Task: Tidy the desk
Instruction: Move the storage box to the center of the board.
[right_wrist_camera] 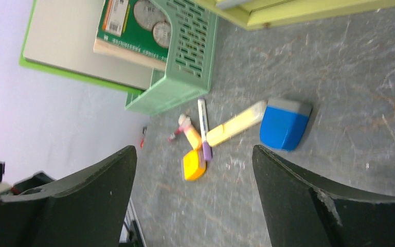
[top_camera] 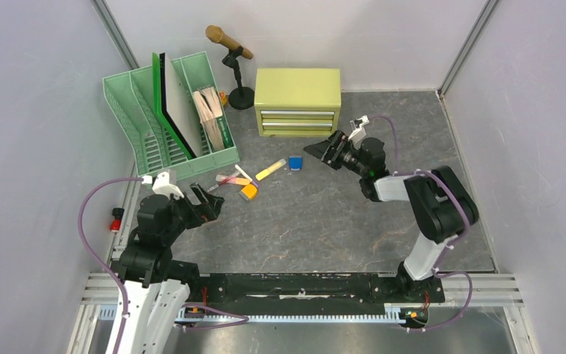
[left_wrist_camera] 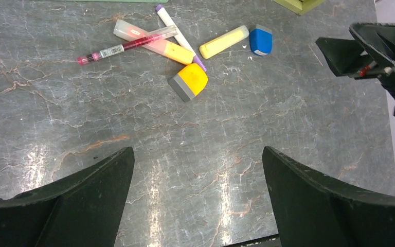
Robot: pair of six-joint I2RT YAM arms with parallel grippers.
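Nothing here is sharp enough for me to read. The white label on the slim clear pink-tipped pen (left_wrist_camera: 117, 49) and the sticker on the green-covered book (right_wrist_camera: 133, 28) are only blurred marks.

The desk (left_wrist_camera: 195, 154) holds a blue eraser (left_wrist_camera: 261, 40) beside a yellow highlighter (left_wrist_camera: 224, 41).

Left arm (top_camera: 155, 236) and right arm (top_camera: 431, 203): black joint housings alternating with white links, each trailed by a purple cable (top_camera: 92, 214). A white camera mount (top_camera: 163, 181) caps each wrist. Left gripper (top_camera: 210, 196) and right gripper (top_camera: 315, 151) bear matte black, wedge-shaped fingers (left_wrist_camera: 92, 195). The bases share a black rail (top_camera: 302, 286).
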